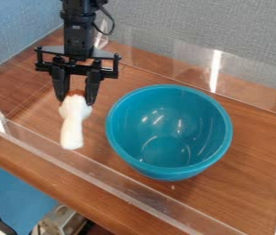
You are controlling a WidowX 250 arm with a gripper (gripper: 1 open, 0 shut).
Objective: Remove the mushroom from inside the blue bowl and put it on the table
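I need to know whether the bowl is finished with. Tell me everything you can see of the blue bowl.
The blue bowl is large, round and deep, in glossy teal-blue that looks like plastic, with light glinting off its smooth inside. It sits upright on the table, right of the gripper. Nothing can be seen inside it, and nothing touches it but the tabletop.

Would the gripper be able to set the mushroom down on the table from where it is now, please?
Probably yes: the gripper holds the mushroom left of the blue bowl, with bare table below and nothing visibly in the way.
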